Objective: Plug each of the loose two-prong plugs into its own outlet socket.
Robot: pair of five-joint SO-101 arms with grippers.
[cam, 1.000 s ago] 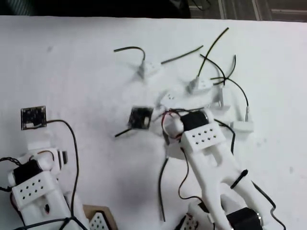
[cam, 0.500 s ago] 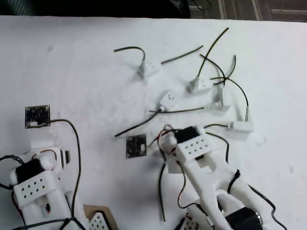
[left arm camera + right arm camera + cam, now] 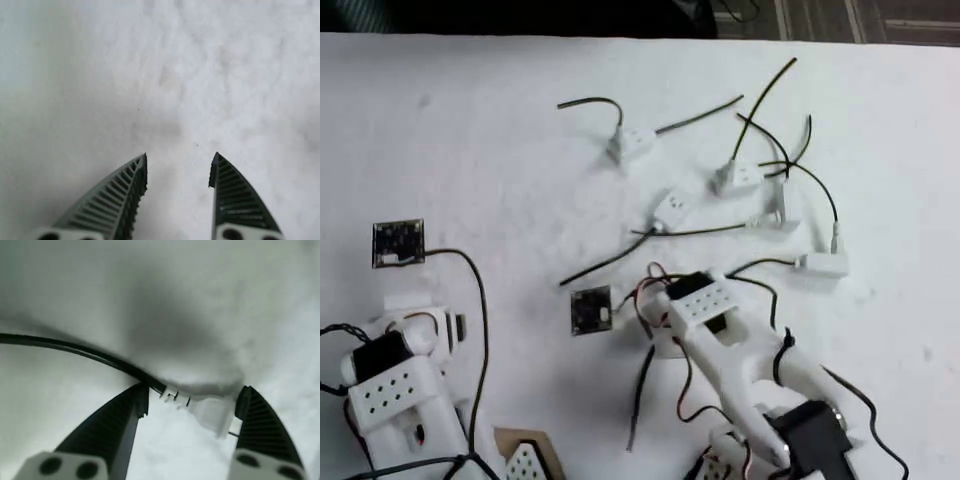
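In the right wrist view a white two-prong plug with a black cord lies crosswise between the fingers of my right gripper, which is shut on it; a shadow falls on the table below. From above, the right arm covers that gripper, and the plug's cord trails toward the near edge. My left gripper stands open over bare white table, on the left arm at the near left. Several white plug and socket pieces lie beyond.
Black cords from the white pieces cross each other at the back right. Another white piece stands among them. A brown cardboard piece sits at the near edge between the arms. The table's far left is bare.
The right arm has drawn back toward the near edge and a little left, away from the cluster of white pieces. The black cord under it came along. The left arm barely moved.
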